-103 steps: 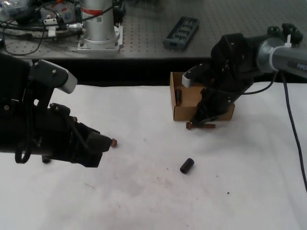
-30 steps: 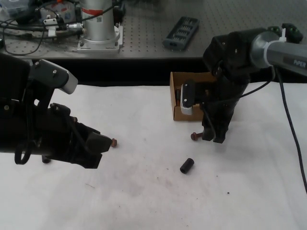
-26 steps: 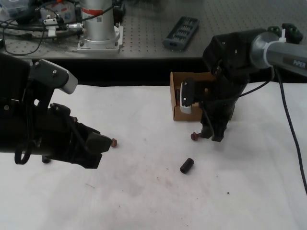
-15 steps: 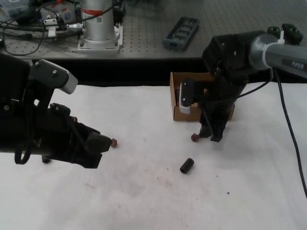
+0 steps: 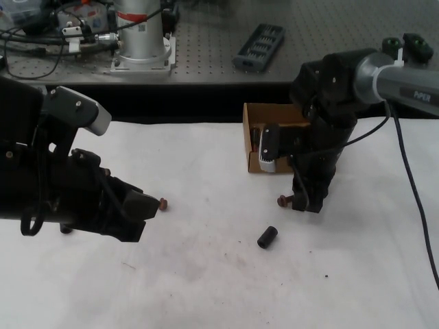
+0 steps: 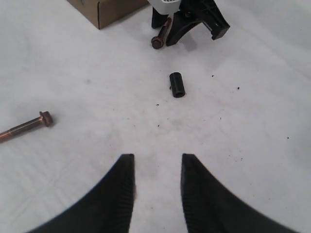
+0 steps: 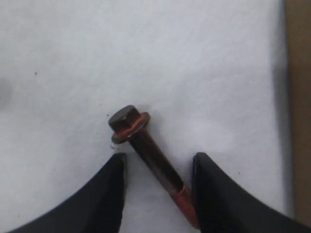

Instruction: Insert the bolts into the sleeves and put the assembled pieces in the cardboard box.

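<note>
The right pincer [image 7: 159,158] is held low over the white tabletop [image 5: 206,288], just in front of the cardboard box [image 5: 252,163]. Its two fingers are set apart, and a copper bolt [image 7: 146,145] is seen slanted between them, its threaded end touching one finger. A black sleeve [image 6: 177,85] is laid on its side nearby, apart from that bolt. The left pincer [image 6: 156,162] is spread open too, and nothing is held in it. A second bolt [image 6: 24,127] is seen on the tabletop close by.
</note>
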You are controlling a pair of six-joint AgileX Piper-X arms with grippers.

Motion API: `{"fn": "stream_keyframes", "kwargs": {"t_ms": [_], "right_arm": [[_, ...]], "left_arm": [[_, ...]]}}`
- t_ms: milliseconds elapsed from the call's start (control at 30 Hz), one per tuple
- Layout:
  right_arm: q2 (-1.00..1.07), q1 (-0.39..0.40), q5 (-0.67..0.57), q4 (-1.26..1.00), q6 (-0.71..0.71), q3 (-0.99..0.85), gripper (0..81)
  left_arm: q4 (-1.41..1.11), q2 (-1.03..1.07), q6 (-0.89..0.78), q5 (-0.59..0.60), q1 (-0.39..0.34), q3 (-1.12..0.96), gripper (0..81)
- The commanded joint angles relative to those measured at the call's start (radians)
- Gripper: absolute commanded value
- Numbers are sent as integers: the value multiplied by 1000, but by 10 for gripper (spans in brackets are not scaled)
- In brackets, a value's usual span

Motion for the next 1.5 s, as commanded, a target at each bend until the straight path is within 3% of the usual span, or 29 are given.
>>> {"fn": "stream_keyframes", "kwargs": {"t_ms": [0, 167, 367, 400, 733, 867, 1067, 1267, 1467], "right_arm": [[5, 1, -6, 29, 11, 0, 339], [14, 1, -6, -10, 10, 0, 273], [14, 13, 11, -9, 20, 0, 20], [14, 17, 14, -9, 22, 0, 8], [-19, 73, 108, -15, 129, 0, 20], [-59, 85, -1, 13, 181, 0, 20], [-155, 86, -33, 11, 267, 0, 20], [-219, 102, -264, 13, 420, 0, 20], [-223, 187, -269, 1, 514, 8, 20]], "left_arm": [[-4, -15, 4, 2, 2, -2, 241], [-4, -15, 4, 2, 2, -2, 241], [-4, -15, 4, 2, 2, -2, 241], [-4, -15, 4, 2, 2, -2, 241], [-4, -15, 4, 2, 2, -2, 241], [-15, -15, 8, -10, 3, -2, 241], [-28, -42, 10, -30, 32, 7, 241], [-161, -119, 2, -110, 71, 110, 241], [-285, -199, -81, -136, 94, 205, 241]]}}
